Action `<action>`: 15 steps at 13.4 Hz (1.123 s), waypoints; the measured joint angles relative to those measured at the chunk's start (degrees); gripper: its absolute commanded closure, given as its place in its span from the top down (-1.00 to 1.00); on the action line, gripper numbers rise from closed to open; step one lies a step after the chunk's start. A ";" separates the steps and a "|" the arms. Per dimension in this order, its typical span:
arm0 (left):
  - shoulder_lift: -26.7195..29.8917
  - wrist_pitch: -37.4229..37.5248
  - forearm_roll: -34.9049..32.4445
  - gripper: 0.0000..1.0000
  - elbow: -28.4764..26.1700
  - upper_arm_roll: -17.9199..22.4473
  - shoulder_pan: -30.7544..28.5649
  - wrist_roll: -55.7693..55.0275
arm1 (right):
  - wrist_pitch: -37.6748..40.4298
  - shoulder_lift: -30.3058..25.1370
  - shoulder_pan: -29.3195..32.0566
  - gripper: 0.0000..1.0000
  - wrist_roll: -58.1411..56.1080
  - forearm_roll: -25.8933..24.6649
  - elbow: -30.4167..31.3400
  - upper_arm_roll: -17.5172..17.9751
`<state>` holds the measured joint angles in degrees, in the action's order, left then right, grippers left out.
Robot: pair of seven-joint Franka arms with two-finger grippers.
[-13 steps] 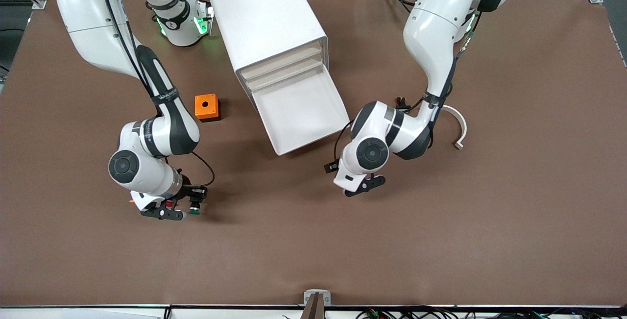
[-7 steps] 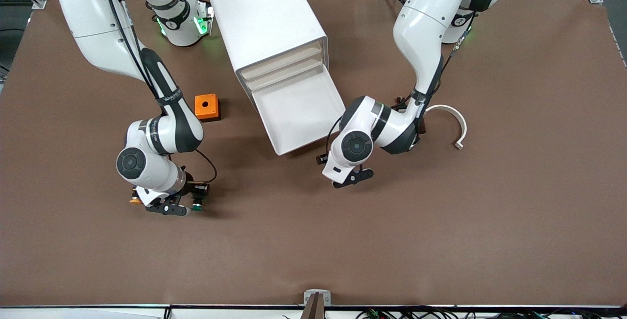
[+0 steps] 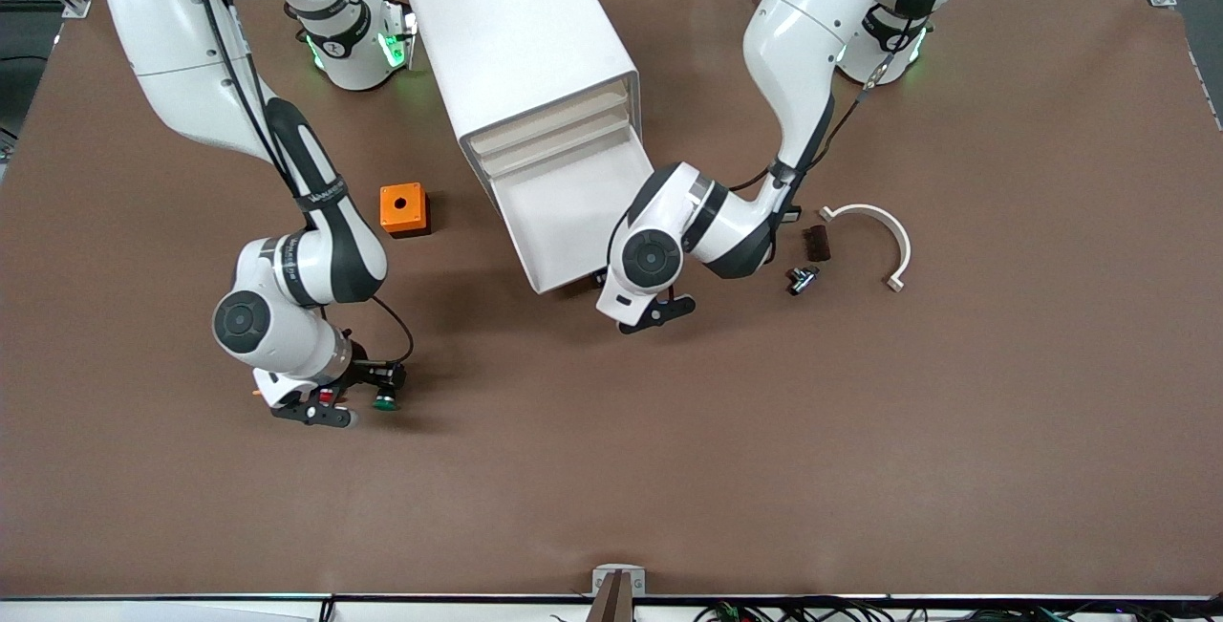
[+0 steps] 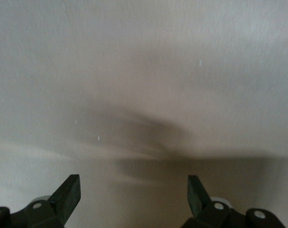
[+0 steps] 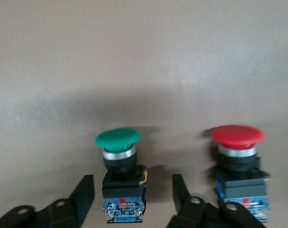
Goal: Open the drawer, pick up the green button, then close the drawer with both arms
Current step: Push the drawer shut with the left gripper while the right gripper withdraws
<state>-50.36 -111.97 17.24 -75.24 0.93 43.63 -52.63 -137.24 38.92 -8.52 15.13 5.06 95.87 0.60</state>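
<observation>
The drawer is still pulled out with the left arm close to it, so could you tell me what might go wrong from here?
1. The left hand, open, hangs by one corner of the drawer; an off-centre push could jam it or skew the cabinet.
2. The right hand is open around the green button, which lies on its side on the table. The red button lies close beside it, so a finger could push or catch it.

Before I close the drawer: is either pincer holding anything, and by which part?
Nothing is held. The right pincer stands open around the body of the green button without touching it; the left pincer is open and empty.
</observation>
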 measured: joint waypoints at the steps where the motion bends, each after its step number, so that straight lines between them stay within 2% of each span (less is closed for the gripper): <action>1: 0.03 0.43 0.00 0.99 0.00 -0.06 0.79 -0.30 | 0.85 -1.02 0.62 1.00 0.00 0.00 -0.59 -0.01; 9: 0.03 1.03 0.02 0.99 -0.07 -0.91 10.43 -7.23 | 12.54 -16.04 3.55 1.00 -2.49 -0.07 -1.24 -0.03; 15: 0.03 1.44 0.02 0.99 -0.09 -1.81 11.68 -7.43 | 28.46 -27.98 9.39 1.00 -5.23 -1.68 -2.97 1.84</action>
<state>-50.33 -110.53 17.26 -75.33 -0.88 55.31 -60.06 -108.77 10.93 0.87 9.91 3.38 92.89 2.44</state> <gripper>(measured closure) 0.004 0.000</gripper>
